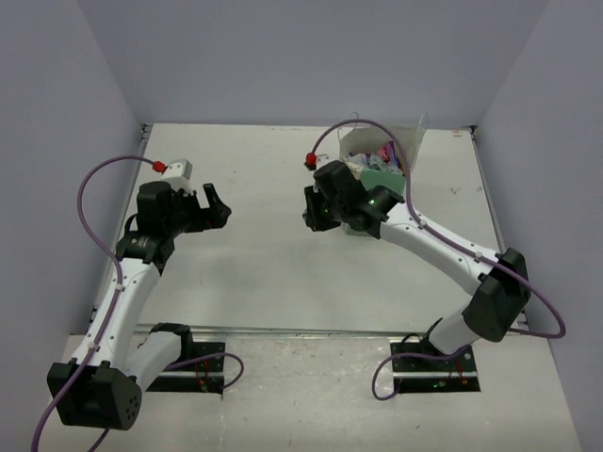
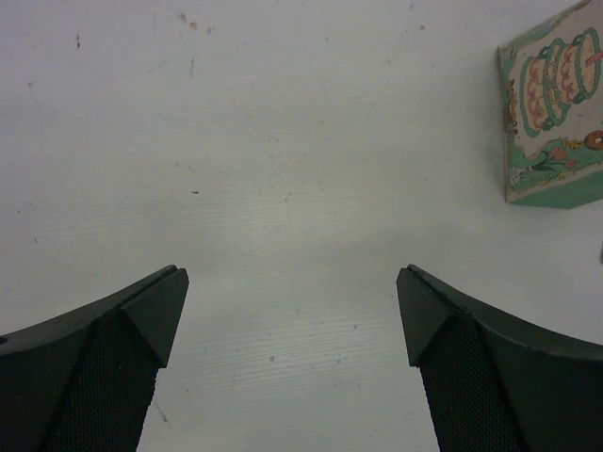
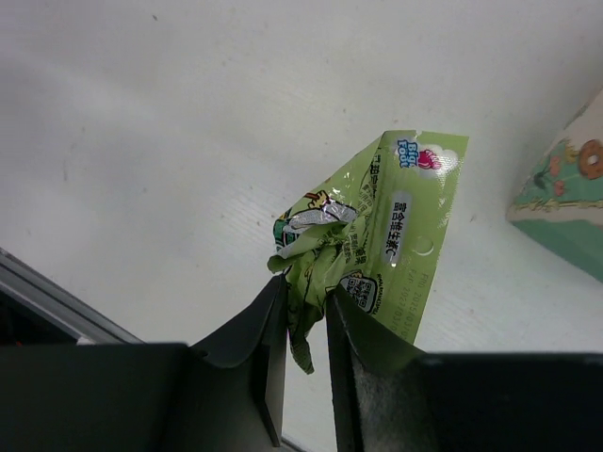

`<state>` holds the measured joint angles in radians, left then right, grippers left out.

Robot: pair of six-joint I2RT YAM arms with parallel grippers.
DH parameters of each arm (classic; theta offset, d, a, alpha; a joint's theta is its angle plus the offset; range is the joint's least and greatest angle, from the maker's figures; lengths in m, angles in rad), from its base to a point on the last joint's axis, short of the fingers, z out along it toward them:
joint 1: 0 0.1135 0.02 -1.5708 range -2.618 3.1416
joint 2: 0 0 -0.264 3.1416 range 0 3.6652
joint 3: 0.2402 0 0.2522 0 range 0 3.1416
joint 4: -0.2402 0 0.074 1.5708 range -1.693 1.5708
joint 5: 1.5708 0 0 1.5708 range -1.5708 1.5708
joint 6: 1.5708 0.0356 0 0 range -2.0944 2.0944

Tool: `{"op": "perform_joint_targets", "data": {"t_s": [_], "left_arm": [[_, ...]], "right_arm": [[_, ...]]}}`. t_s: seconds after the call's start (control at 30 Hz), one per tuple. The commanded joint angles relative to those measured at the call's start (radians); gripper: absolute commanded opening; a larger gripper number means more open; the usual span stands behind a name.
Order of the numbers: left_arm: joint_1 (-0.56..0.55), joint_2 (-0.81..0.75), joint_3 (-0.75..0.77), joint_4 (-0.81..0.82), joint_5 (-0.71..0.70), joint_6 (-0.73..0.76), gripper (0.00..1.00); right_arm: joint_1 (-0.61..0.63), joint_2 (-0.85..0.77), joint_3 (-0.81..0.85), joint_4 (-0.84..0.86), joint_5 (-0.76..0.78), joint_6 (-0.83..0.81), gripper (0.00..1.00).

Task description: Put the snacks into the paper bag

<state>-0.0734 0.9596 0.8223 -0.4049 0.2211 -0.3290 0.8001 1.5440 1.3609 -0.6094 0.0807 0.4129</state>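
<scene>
From above, see paper bag [image 1: 382,160] at far right of table [image 1: 254,273], right fingers [image 1: 312,220] just beside it, left fingers [image 1: 220,213] well apart; left wrist: find fingers [image 2: 141,320] spread wide over bare table, bag corner [image 2: 556,113] upper right; right wrist: find fingers [image 3: 247,341] clamped on crumpled green packet [image 3: 386,240], bag [image 3: 565,207] at right.
</scene>
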Motion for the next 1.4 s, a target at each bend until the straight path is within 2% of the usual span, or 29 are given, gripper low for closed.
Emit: {"op": "perform_joint_targets", "data": {"t_s": [0.0,0.37,0.47,0.67,0.77,0.9,1.0,1.03,1.07,1.1,1.17,1.2,1.23,1.3,1.37], "left_arm": [[-0.003,-0.013,0.0,0.04,0.012,0.022,1.0],[-0.003,-0.004,0.0,0.04,0.018,0.024,1.0],[-0.003,-0.004,-0.002,0.038,0.017,0.025,1.0],[-0.003,0.001,0.001,0.037,0.011,0.028,1.0],[-0.003,0.001,0.003,0.037,0.009,0.03,1.0],[-0.002,0.004,0.003,0.038,0.007,0.03,1.0],[-0.003,0.007,0.005,0.037,0.009,0.03,1.0],[-0.003,0.008,0.005,0.037,0.009,0.03,1.0],[-0.003,0.008,0.005,0.037,0.011,0.03,1.0],[-0.003,0.01,0.005,0.037,0.011,0.03,1.0],[-0.003,0.01,0.005,0.037,0.012,0.03,1.0],[-0.003,0.01,0.006,0.038,0.012,0.03,1.0],[-0.003,0.013,0.006,0.037,0.014,0.03,1.0],[-0.003,0.013,0.005,0.037,0.015,0.03,1.0],[-0.003,0.014,0.006,0.037,0.02,0.03,1.0]], "right_arm": [[-0.05,-0.094,0.098,-0.049,0.014,-0.034,0.22],[-0.298,-0.11,0.363,-0.115,-0.052,-0.071,0.22],[-0.395,-0.076,0.432,-0.115,-0.075,-0.062,0.22],[-0.478,0.024,0.507,-0.116,-0.107,-0.04,0.22],[-0.492,0.057,0.518,-0.116,-0.082,-0.036,0.29],[-0.498,0.071,0.517,-0.113,-0.016,-0.036,0.43],[-0.503,0.064,0.514,-0.107,-0.009,-0.037,0.43],[-0.503,0.062,0.508,-0.102,-0.012,-0.037,0.47],[-0.503,0.059,0.504,-0.101,-0.012,-0.037,0.5],[-0.501,0.048,0.498,-0.096,-0.012,-0.036,0.6],[-0.503,0.033,0.474,-0.075,-0.016,-0.033,0.67],[-0.501,0.021,0.463,-0.067,-0.021,-0.029,0.74],[-0.501,-0.008,0.433,-0.043,-0.027,-0.028,0.91],[-0.501,-0.045,0.399,-0.014,-0.047,-0.025,0.99],[-0.503,-0.106,0.354,0.023,-0.074,-0.026,0.99]]}}
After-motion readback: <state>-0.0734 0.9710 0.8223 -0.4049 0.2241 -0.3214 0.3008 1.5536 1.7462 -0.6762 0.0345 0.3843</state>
